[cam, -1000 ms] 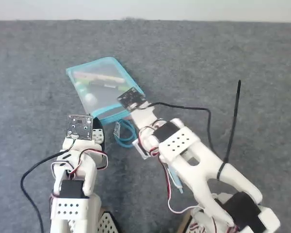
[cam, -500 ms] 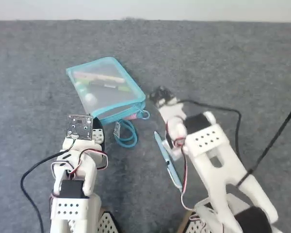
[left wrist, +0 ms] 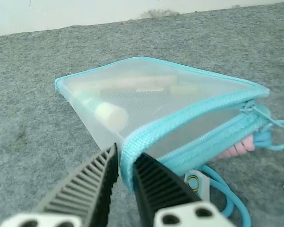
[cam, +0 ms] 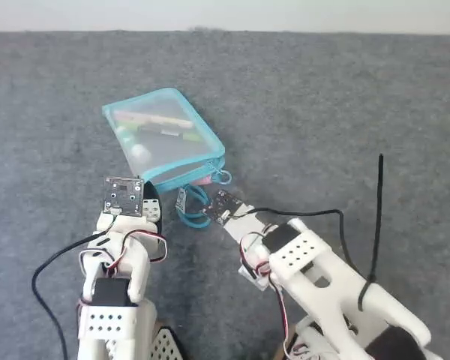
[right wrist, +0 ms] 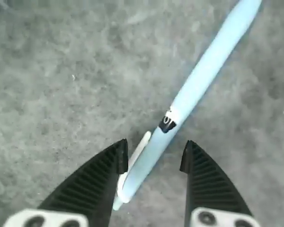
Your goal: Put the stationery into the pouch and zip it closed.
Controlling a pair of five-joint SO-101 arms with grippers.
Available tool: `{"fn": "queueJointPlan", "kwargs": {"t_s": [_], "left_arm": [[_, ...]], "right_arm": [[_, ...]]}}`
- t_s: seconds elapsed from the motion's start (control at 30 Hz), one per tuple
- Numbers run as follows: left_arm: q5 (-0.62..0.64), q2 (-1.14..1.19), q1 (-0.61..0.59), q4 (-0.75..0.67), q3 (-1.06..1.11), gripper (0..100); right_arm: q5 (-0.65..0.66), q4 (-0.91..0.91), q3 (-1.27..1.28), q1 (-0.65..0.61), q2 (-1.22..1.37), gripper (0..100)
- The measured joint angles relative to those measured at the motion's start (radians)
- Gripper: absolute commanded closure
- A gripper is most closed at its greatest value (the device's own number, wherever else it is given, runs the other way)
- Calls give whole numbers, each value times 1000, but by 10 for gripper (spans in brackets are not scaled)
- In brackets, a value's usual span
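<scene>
Here left fingers (left wrist: 92, 182) pinch the clear, turquoise-trimmed pouch (left wrist: 146, 99); right fingers (right wrist: 97, 182) gape around a pale-blue pen (right wrist: 203, 71).

The tabletop (cam: 345, 97) is grey cloth, rough and matt like felt. The pouch (left wrist: 146, 94) is frosted smooth plastic with woven cloth edging. The pen (right wrist: 200, 75) is smooth, glossy plastic. The left hand (left wrist: 125, 163) and right hand (right wrist: 154, 151) are ribbed matt plastic.
</scene>
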Motion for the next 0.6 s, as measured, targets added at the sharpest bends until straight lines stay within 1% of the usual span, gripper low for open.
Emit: {"fn": "queueJointPlan", "kwargs": {"t_s": [0.13, 0.3, 0.47, 0.6], "left_arm": [[0, 0, 0, 0, 0, 987], [0, 0, 0, 0, 0, 987], [0, 0, 0, 0, 0, 987], [0, 0, 0, 0, 0, 987]], "right_arm": [[-5, -28, 34, -5, -2, 816], [-5, -80, 63, -2, -2, 912], [-2, -84, 64, 29, -8, 920], [32, -84, 64, 77, -8, 920]]}}
